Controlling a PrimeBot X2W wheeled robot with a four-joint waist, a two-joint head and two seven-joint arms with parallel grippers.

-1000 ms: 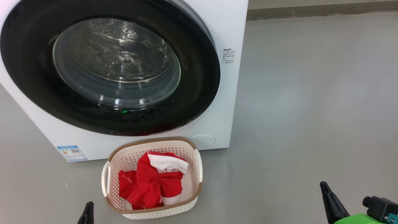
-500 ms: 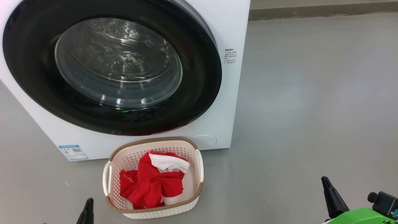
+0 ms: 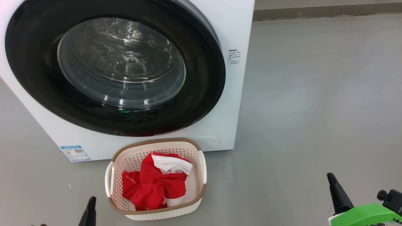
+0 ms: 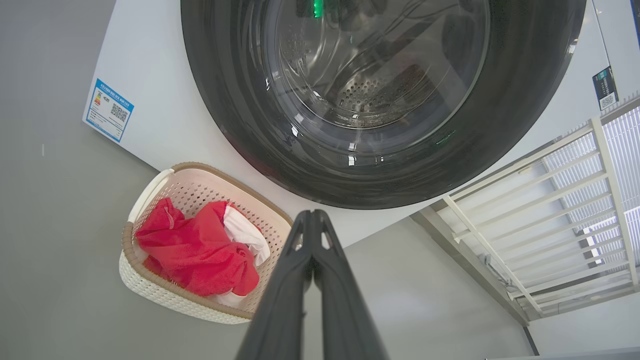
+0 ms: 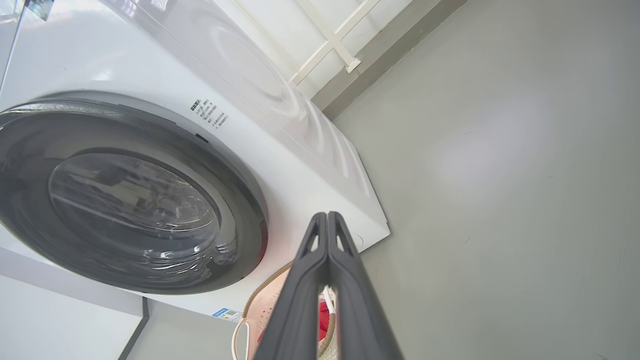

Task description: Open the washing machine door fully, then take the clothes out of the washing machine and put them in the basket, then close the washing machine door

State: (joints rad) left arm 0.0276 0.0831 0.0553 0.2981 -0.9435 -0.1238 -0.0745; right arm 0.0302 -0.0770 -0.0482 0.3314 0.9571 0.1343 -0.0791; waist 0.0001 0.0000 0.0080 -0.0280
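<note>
Take the basket [image 3: 157, 141] as your marker; it stands on the floor [image 3: 314, 110]. The clothes [image 3: 154, 185] lie inside it as a crumpled red heap with a white fold on top, below the brown rim. The washing machine [image 3: 238, 31] stands directly beyond the basket, its front just past the far rim. The washing machine door [image 3: 204, 78] rises above and beyond the basket and looks flush against the white front. No red cloth shows through its glass. I judge the unloading done and the door closed, though you cannot tell from here whether the latch has caught.

Your left fingers [image 4: 287, 300] are pressed together with nothing between them, and they sit just off the basket's near left corner. Your right fingers [image 5: 300, 300] are also pressed together and empty, and they sit well apart from the basket on its right side.

If you want a confirming push, what counts is where the door lies from each arm. It is up and forward of both, past the basket. The left fingers point almost straight at the door's lower rim over the basket. The right fingers point at its right edge from the side, so the left arm is the nearer one. Reach over the basket's rim so you do not knock it.
</note>
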